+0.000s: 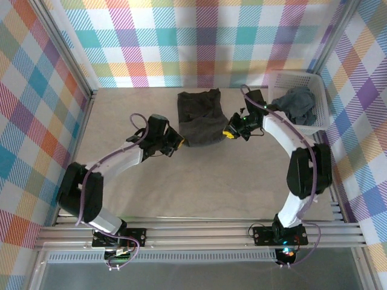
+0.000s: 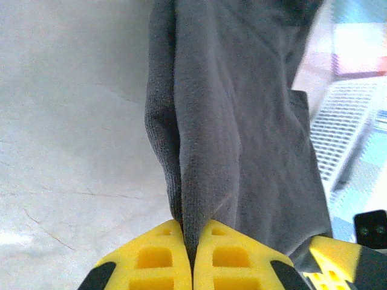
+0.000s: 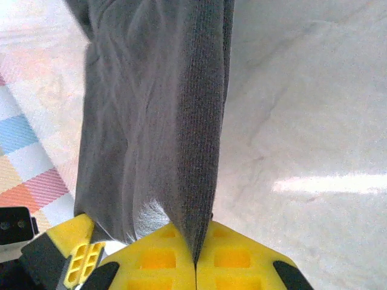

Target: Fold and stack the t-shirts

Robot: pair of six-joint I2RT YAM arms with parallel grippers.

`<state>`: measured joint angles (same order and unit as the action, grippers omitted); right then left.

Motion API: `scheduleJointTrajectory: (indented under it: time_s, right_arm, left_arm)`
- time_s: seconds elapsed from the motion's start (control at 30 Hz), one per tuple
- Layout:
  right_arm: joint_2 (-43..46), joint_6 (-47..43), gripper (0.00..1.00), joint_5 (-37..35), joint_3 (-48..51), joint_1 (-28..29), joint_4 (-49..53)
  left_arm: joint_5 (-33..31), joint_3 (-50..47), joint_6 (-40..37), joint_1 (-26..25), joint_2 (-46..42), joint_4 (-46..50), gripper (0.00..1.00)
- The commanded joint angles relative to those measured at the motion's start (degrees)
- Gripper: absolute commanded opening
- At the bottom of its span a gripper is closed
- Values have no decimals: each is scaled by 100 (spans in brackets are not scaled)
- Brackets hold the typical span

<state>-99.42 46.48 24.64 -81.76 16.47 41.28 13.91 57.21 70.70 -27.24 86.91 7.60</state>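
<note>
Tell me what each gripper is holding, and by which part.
Both hold the same dark t-shirt: the left gripper pinches a fold at its near left corner, the right gripper a fold at its near right corner.

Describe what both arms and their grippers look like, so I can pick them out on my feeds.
The left arm and right arm are alike: white links between bulky black joints, with a lilac cable looping along each. The left gripper and right gripper have black bodies and bright yellow fingers; close up these are blocky wedges with rectangular pockets moulded in. No lettering is readable.
</note>
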Motion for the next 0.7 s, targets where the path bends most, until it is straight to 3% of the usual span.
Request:
scheduleJointTrajectory:
  time_s: [0.0,0.3,0.53,0.67]
  right_arm:
    - [272,-40,0,305,629,175,435]
    - [1130,254,0,706,2862,1064,281]
    - [1744,382,0,736,2725,1139,928]
    - [1888,513,0,554,2227,1105,1311]
  left_arm:
    - [164,-382,-147,-86,-372,457,0]
    - [1031,-2314,-235,-604,-1381,1008,0]
    - [815,-2159,-185,-659,-2642,1738,0]
    - [542,-1615,-153,-655,-2758,1904,0]
